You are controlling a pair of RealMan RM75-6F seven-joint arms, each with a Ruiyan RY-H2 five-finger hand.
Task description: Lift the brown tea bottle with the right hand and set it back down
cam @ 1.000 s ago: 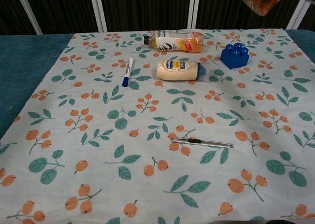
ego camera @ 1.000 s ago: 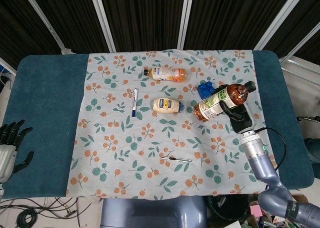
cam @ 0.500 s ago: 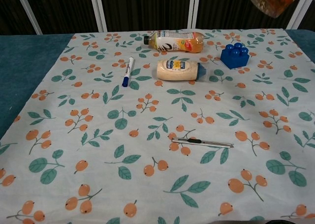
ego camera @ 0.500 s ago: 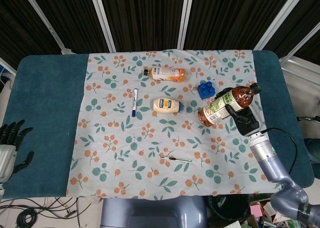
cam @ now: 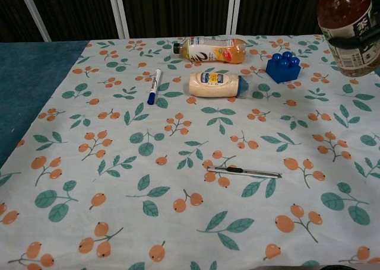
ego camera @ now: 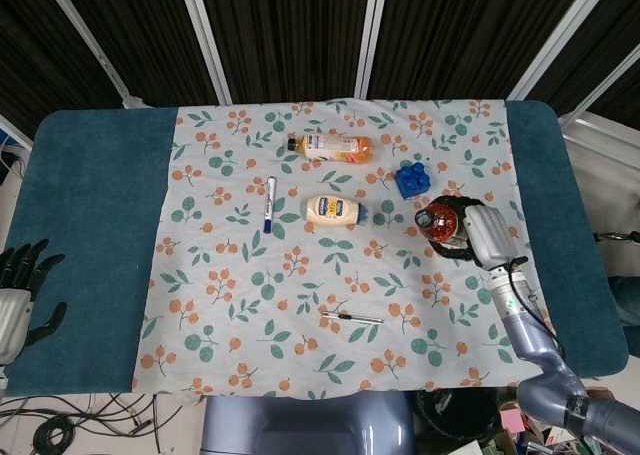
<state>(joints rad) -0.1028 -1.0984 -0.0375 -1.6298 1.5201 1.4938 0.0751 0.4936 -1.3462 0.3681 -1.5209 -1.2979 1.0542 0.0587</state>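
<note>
The brown tea bottle [ego camera: 441, 221] stands upright at the right side of the floral cloth, just below the blue brick; from above I see mostly its cap and shoulders. My right hand [ego camera: 481, 236] grips it from the right side. In the chest view the tea bottle [cam: 348, 21] is upright at the top right, with dark fingers [cam: 356, 41] wrapped across its label. Its base is low over the cloth; contact with the cloth cannot be told. My left hand [ego camera: 20, 287] rests off the table's left front corner, holding nothing, fingers spread.
A blue brick [ego camera: 411, 179] lies close behind the bottle. A mayonnaise bottle [ego camera: 335, 211] and an orange juice bottle [ego camera: 333, 147] lie on their sides mid-cloth. A marker [ego camera: 269, 204] is to the left, a thin pen [ego camera: 352, 318] towards the front.
The bottle was tilted and held high; it has now swung upright and come down towards the cloth, with the right hand still on it. The left hand has not moved.
</note>
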